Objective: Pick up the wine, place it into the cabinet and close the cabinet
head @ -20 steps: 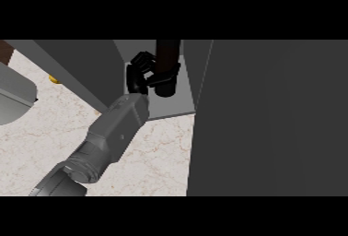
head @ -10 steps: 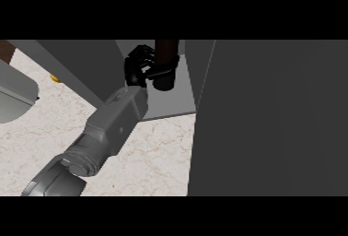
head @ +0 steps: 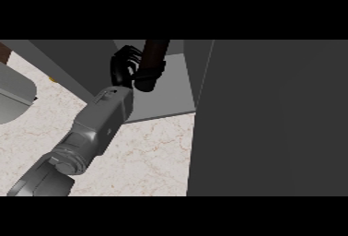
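Step in hand: the left robot hand (head: 124, 67) was setting the dark, slender glass wine bottle (head: 151, 64) into the grey open cabinet (head: 163, 99), so the placing was under way and the closing not yet begun.
Robot hand state: its black fingers were curled round the bottle from the left side, pinching it near the lower end.
Right robot hand: it showed nowhere in the head view.
Where the wine was: inside the cabinet opening, above the pale grey cabinet floor, tilted slightly and running up out of the view's top; whether its base touched the floor was hard to tell from this steep angle.
Cabinet door: the large dark grey panel (head: 272, 120) filling the right of the view was probably the open door, standing just beside the bottle.
Doing it well: the bottle should be brought upright and lowered until it rests on the cabinet floor, well behind the front edge, before the fingers let go; the forearm (head: 95, 129) should then draw back over the marbled beige tabletop (head: 146, 159) without brushing the bottle, leaving the door's swing free.
Change from earlier frame: against half a second before, hand, bottle and forearm sat a little further left in the view, and the bottle was more tilted.
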Available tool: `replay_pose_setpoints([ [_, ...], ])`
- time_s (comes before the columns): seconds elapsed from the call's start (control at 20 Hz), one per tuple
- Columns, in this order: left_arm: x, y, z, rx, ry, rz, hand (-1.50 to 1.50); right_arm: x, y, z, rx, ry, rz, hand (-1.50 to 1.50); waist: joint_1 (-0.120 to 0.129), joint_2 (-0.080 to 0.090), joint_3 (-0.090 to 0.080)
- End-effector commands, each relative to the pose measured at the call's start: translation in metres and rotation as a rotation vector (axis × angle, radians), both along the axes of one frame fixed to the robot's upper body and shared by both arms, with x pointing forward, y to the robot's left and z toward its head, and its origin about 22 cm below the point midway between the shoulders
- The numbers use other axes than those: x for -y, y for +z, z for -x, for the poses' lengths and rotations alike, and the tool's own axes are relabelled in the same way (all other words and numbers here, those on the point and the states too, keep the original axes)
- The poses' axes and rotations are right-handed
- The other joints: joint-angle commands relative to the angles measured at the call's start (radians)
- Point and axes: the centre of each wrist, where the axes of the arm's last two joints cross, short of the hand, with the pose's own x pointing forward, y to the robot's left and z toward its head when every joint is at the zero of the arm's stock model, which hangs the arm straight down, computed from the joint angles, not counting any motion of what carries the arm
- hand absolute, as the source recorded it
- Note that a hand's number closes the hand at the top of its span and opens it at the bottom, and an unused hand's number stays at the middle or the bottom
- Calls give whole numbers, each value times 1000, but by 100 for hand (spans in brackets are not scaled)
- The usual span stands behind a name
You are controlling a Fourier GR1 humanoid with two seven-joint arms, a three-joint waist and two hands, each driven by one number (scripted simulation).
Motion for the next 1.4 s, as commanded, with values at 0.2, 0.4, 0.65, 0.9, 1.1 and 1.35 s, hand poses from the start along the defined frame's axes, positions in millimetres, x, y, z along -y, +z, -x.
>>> replay_pose_setpoints([
  [0.2, -26, -16, 7, -53, 84, -92, 150, -1, -1, 9, 14, 40, -4, -150, -4, 5, -3],
  [0.4, -35, -18, 8, -58, 75, -161, 150, -2, 2, 7, 39, 48, 5, -150, -11, 15, -3],
  [0.65, -36, -14, 6, -78, 58, -116, -150, -1, -1, 1, 12, 43, 9, -150, -7, 15, -2],
  [0.9, -44, -11, 4, -86, 61, -89, -150, -2, 3, 7, 41, 48, 13, -150, -9, 10, -4],
  [1.1, -46, -11, 4, -74, 31, -76, -150, -3, 3, 3, 22, 33, 12, -150, 8, 5, -5],
  [1.35, -44, -3, 0, -35, -29, -135, -150, -7, 4, 3, 22, 52, -13, -150, 16, 1, -4],
])
